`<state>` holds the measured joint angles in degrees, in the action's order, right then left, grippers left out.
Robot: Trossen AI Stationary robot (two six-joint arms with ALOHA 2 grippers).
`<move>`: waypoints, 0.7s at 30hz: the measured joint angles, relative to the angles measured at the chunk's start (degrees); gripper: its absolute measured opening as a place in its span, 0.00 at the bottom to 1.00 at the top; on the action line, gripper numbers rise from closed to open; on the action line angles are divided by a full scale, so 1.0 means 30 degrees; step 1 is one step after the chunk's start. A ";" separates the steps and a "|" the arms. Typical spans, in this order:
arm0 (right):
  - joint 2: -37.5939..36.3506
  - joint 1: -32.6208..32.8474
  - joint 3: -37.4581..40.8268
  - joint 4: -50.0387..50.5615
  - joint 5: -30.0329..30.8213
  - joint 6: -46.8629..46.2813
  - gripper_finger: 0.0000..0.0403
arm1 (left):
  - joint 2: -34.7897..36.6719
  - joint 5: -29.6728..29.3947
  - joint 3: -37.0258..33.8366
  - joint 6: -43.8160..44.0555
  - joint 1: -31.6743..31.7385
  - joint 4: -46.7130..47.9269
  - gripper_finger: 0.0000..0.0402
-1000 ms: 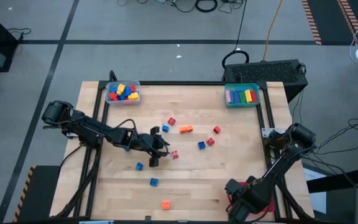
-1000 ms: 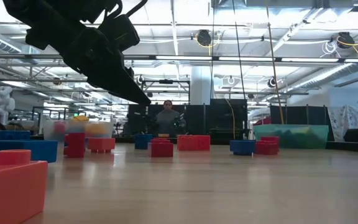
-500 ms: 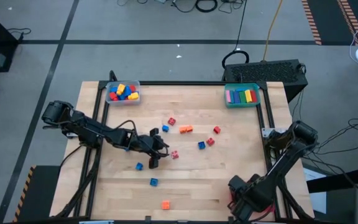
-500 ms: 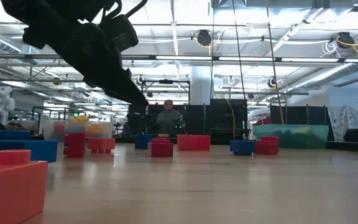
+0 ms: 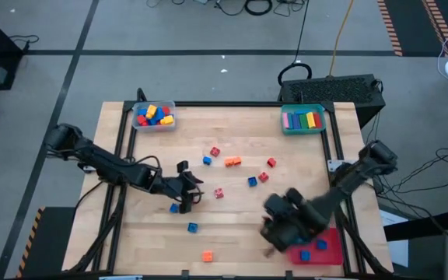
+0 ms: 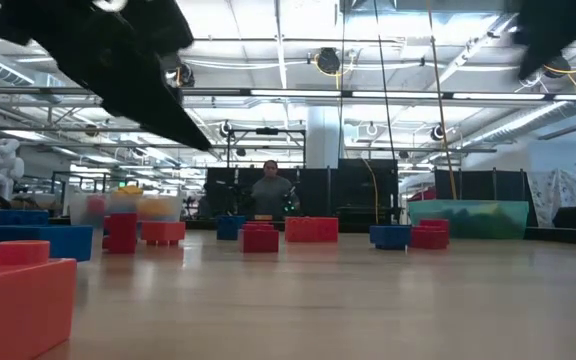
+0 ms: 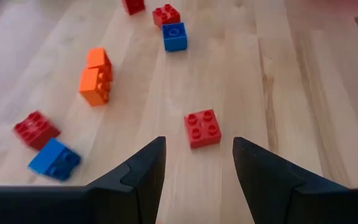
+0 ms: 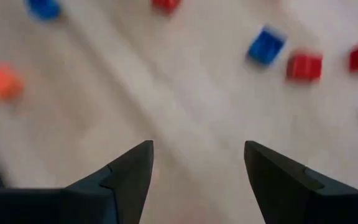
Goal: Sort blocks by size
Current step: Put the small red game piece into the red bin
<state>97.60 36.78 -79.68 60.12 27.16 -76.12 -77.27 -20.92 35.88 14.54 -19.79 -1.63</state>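
Note:
Loose blocks lie about the middle of the table: red ones (image 5: pixel 218 192), blue ones (image 5: pixel 252 181) (image 5: pixel 175 208) (image 5: pixel 192 227), an orange brick (image 5: pixel 232 162) and an orange cube (image 5: pixel 207 256). My left gripper (image 5: pixel 195 189) hovers open at the centre left. It points at a red block (image 7: pixel 202 129), which lies just ahead of its fingertips and apart from them. My right gripper (image 5: pixel 269 227) hangs open above bare wood at the near right, with nothing between its fingers (image 8: pixel 129 174).
A clear tray (image 5: pixel 154 115) of mixed blocks stands at the far left. A teal tray (image 5: pixel 303 119) with long bars is at the far right. A red tray (image 5: pixel 327 250) with blue blocks sits at the near right corner. A person stands beyond the table (image 6: pixel 271 192).
My right gripper has left the red tray at the near right corner, risen and swung toward the table's middle, uncovering the tray and the blue blocks in it. My left gripper has drawn back a little toward the table's left edge.

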 joint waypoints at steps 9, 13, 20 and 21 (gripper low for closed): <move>0.3246 -0.4497 0.0007 -1.0778 0.1660 0.5846 0.59 | 0.0828 -0.4073 0.0000 0.3687 -0.2712 0.4371 0.47; 0.4910 -0.5639 0.0007 -1.4248 0.0354 0.7199 0.58 | 0.0838 -0.5856 0.0000 0.4931 -0.4089 0.5257 0.47; 0.6837 -0.6861 0.0022 -1.4257 0.0146 0.5998 0.58 | 0.1207 -0.6206 0.0000 0.5036 -0.4754 0.5464 0.47; 0.7003 -0.6930 0.0022 -1.4513 -0.0158 0.5980 0.58 | 0.1236 -0.6226 0.0001 0.5036 -0.4768 0.5370 0.47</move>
<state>118.61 15.98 -79.61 16.58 26.68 -58.18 -73.56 -39.59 35.88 29.65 -34.09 14.48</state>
